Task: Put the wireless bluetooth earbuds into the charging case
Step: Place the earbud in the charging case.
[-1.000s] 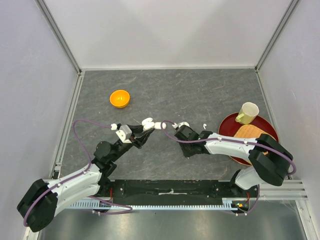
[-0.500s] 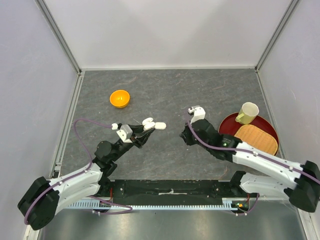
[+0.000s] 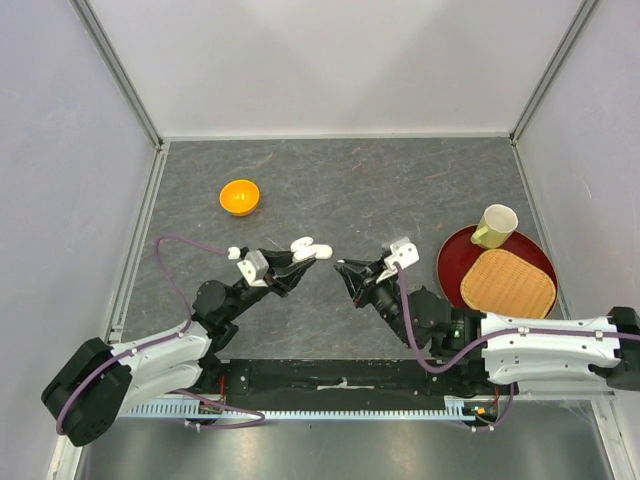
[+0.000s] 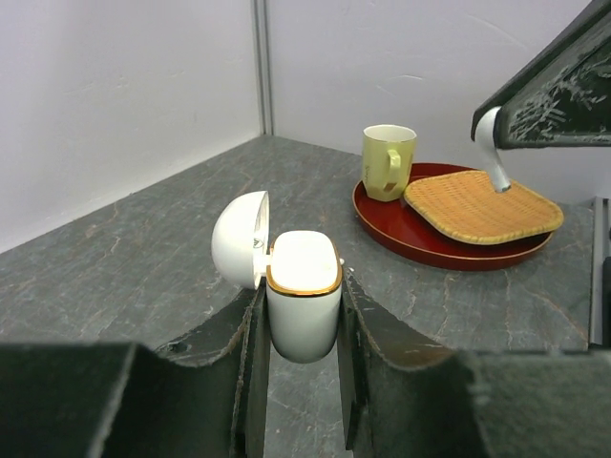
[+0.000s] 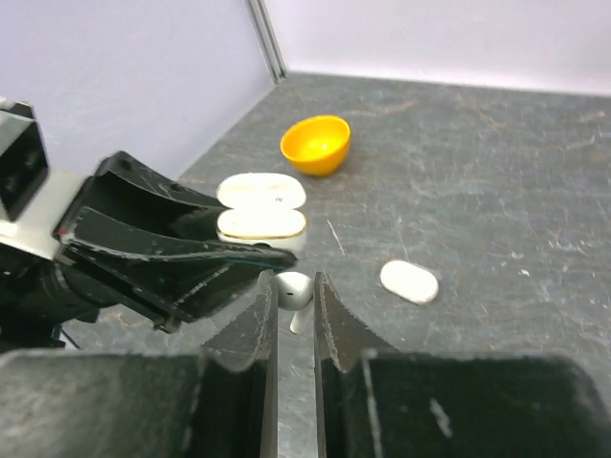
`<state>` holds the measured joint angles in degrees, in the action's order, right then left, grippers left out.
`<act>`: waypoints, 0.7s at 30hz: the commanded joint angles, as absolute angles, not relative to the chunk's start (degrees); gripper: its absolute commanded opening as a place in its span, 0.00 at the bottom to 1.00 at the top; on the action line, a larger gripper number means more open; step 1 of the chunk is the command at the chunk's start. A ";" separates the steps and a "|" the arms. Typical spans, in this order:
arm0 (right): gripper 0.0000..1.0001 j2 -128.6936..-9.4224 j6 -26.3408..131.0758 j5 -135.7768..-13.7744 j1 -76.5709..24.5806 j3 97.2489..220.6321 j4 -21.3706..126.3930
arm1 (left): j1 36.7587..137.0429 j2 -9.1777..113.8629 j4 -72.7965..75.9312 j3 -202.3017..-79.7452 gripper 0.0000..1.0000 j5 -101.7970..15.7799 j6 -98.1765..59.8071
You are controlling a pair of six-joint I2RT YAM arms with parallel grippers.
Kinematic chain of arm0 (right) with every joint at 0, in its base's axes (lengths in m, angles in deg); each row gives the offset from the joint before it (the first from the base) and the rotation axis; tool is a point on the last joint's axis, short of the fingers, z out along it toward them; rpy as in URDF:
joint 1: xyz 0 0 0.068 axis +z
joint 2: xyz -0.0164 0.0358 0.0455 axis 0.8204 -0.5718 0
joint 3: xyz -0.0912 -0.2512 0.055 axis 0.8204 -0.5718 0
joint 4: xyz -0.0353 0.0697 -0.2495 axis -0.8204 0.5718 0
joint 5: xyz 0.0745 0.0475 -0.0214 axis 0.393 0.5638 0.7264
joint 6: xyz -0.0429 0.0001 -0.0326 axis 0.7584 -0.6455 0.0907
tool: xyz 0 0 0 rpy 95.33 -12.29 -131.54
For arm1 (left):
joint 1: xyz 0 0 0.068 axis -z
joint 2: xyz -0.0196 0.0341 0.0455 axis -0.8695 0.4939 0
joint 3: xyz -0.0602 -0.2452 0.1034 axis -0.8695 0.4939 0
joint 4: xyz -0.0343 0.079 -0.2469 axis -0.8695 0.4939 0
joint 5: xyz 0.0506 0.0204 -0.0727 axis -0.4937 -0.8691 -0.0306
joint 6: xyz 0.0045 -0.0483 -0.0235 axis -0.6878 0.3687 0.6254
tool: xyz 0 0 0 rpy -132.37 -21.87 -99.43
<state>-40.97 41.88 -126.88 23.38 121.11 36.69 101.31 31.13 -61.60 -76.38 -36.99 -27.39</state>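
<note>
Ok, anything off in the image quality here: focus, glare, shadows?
Top external: sharp and evenly lit, no glare. Left wrist: the top of the case is blown out white, the left fingers in the foreground are blurred, and the mug is fairly crisp. Right wrist: the right fingers are out of focus, the earbud between them is slightly soft, and the bowl reads clearly.

No writing, label, brand mark or number can be read in any view. The open white charging case [image 4: 304,286], the yellow-green mug [image 4: 389,160] and the orange bowl [image 5: 315,143] all show plain, unmarked surfaces as far as can be seen.
</note>
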 commanded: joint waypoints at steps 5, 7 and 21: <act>0.00 -45.81 57.42 -135.24 27.93 120.40 13.96 | 101.36 32.48 -71.56 -76.06 0.02 -27.11 -30.06; 0.00 -46.33 57.86 -134.89 27.93 120.05 11.84 | 101.45 32.75 -72.52 -75.97 0.02 -25.79 -30.32; 0.00 -47.74 57.51 -129.35 27.85 120.83 10.96 | 101.45 33.80 -73.23 -77.47 0.02 -20.68 -28.92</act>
